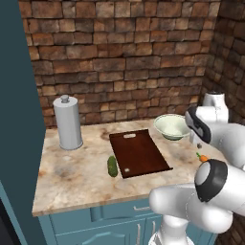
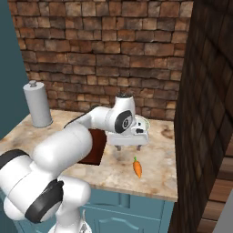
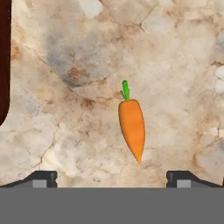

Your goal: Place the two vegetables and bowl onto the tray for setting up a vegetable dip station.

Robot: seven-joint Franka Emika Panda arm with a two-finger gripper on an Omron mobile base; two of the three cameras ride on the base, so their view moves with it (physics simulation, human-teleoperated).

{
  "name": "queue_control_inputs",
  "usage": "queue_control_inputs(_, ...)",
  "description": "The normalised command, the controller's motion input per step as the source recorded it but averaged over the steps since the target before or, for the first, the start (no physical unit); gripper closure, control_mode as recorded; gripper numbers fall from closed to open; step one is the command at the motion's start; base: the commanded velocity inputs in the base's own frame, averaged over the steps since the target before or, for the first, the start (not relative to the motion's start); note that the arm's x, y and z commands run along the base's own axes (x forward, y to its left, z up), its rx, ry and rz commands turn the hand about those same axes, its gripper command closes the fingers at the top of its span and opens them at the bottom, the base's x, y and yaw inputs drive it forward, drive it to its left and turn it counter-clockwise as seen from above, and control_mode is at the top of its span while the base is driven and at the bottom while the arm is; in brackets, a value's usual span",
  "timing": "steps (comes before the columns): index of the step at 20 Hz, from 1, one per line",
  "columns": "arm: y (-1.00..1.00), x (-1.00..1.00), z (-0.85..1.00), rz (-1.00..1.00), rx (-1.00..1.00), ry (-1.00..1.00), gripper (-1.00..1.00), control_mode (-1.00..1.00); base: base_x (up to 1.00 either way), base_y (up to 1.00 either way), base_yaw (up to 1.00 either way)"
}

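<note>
The orange carrot (image 3: 132, 126) with its green top lies flat on the marble counter, right of the tray (image 1: 139, 153). My gripper (image 2: 129, 147) hovers over the counter just behind the carrot (image 2: 137, 168), pointing down, open and holding nothing. In the hand view its fingertips (image 3: 41, 178) stand wide apart with the carrot ahead of the gap. The dark green cucumber (image 1: 112, 166) lies against the tray's left front corner. The pale bowl (image 1: 171, 127) sits behind the tray's right end. The reddish-brown tray carries nothing.
A tall grey canister (image 1: 67, 122) with a knob lid stands at the counter's back left. A brick wall runs behind, and a dark wall (image 2: 205, 113) bounds the counter on the right. The counter's front edge (image 2: 136, 186) lies close to the carrot.
</note>
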Motion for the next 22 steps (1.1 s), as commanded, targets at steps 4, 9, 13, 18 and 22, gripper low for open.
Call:
queue_control_inputs(4,-0.21,0.0,-0.24,0.0,0.0,0.1,-1.0,-1.0,0.0,0.0,0.0)
queue_control_inputs(9,-0.17,0.1,-0.36,0.0,0.04,0.04,-1.0,-1.0,0.0,0.0,0.0)
queue_control_inputs(13,-0.06,0.16,-0.44,0.0,0.05,0.0,-1.0,-1.0,0.0,0.0,0.0)
queue_control_inputs(18,-0.01,0.26,-0.4,0.0,0.04,0.0,-1.0,-1.0,0.0,0.0,0.0)
queue_control_inputs(22,-0.15,0.29,-0.16,0.0,0.0,0.0,-1.0,-1.0,0.0,0.0,0.0)
